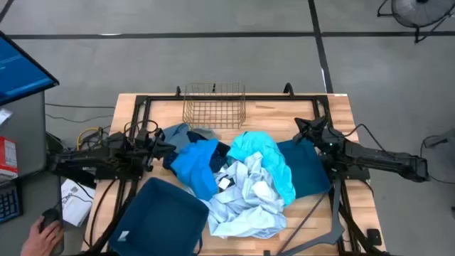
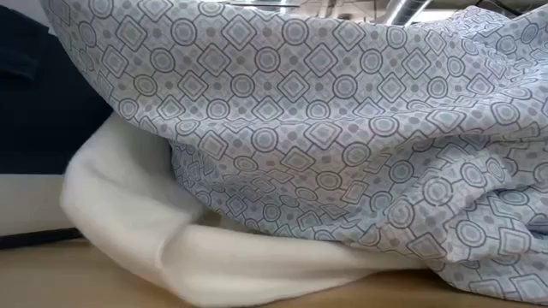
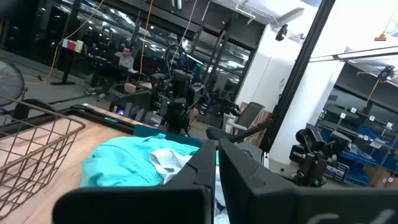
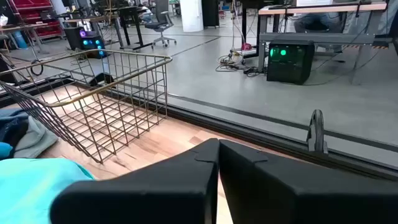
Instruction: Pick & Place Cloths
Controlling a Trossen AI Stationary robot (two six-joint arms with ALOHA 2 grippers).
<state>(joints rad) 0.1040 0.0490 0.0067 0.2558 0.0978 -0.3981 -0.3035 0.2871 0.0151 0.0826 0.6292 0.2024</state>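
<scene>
From above, both arms are waiting at the table edges. The left gripper (image 1: 162, 147) is sitting just beside the grey garment (image 1: 186, 133) and bright blue cloth (image 1: 195, 166); the right gripper (image 1: 304, 129) is hovering just beside the turquoise cloth (image 1: 264, 158), which is draped partly over a teal cloth (image 1: 306, 167). The pale patterned cloth (image 1: 242, 203) is sprawling farther from both, toward the teal bin (image 1: 158, 217). The gold wire basket (image 1: 214, 105) is standing between the two grippers, beyond the pile.

At table height, the patterned cloth (image 2: 342, 128) is filling the lens, lying over a white cloth (image 2: 154, 231); neither gripper is showing.

The left wrist camera is showing its fingers (image 3: 193, 177) pressed together, holding nothing, with turquoise fabric (image 3: 124, 165) ahead of them.

The right wrist camera is likewise showing closed, empty fingers (image 4: 186, 174), the basket (image 4: 99, 106) ahead.

Whichever arm is moving first should be opening wide before descending, pinching a raised fold of the top layer only, since the garments are overlapping and could drag neighbours.
</scene>
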